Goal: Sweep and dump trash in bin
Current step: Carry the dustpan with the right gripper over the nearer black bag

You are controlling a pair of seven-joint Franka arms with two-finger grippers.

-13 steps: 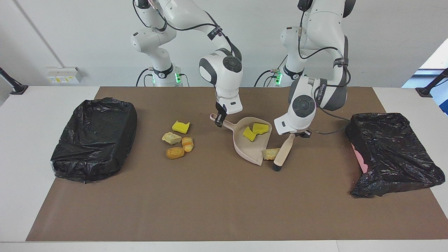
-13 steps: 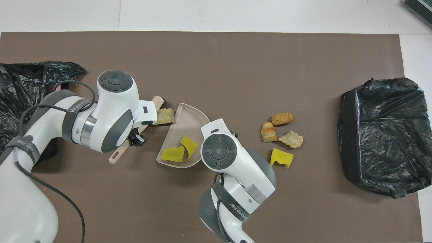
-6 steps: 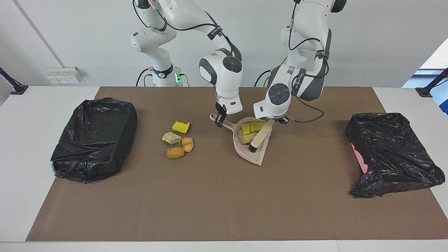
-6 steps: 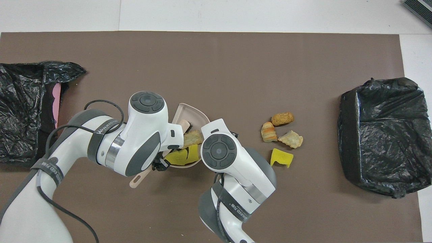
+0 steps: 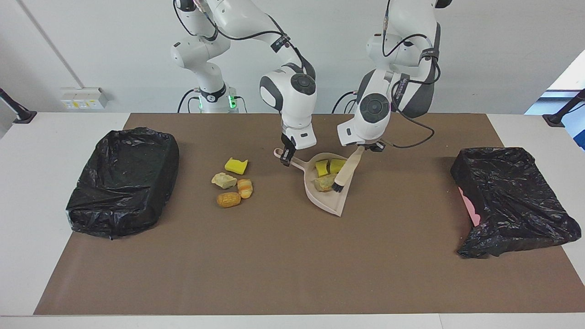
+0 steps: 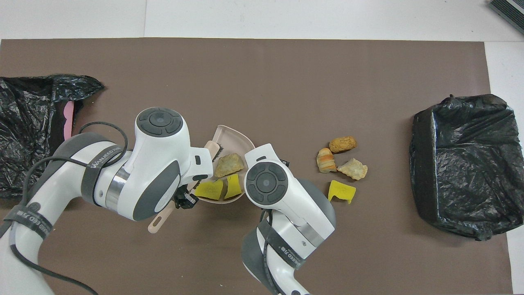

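Observation:
My right gripper [image 5: 286,157] is shut on the handle of the beige dustpan [image 5: 331,201], which rests on the mat. My left gripper [image 5: 365,148] is shut on the beige brush [image 5: 348,165], its black bristles in the pan. The pan holds trash: two yellow sponge pieces [image 5: 322,167] and a pale lump [image 5: 323,183]. Loose trash lies toward the right arm's end: a yellow sponge [image 5: 236,165], a pale lump [image 5: 224,180], a striped roll [image 5: 245,188] and an orange-brown roll [image 5: 228,199]. In the overhead view the dustpan [image 6: 233,137], brush [image 6: 211,148] and left gripper [image 6: 184,200] show; the right gripper is hidden under its wrist.
A bin lined with a black bag [image 5: 123,180] stands at the right arm's end of the brown mat [image 5: 274,265]. A second black-bagged bin [image 5: 512,201], with pink showing at its side, stands at the left arm's end.
The left gripper swept the brush from outside the pan's mouth into the pan, pushing the pale lump in beside the sponges. The right gripper and dustpan stayed put.

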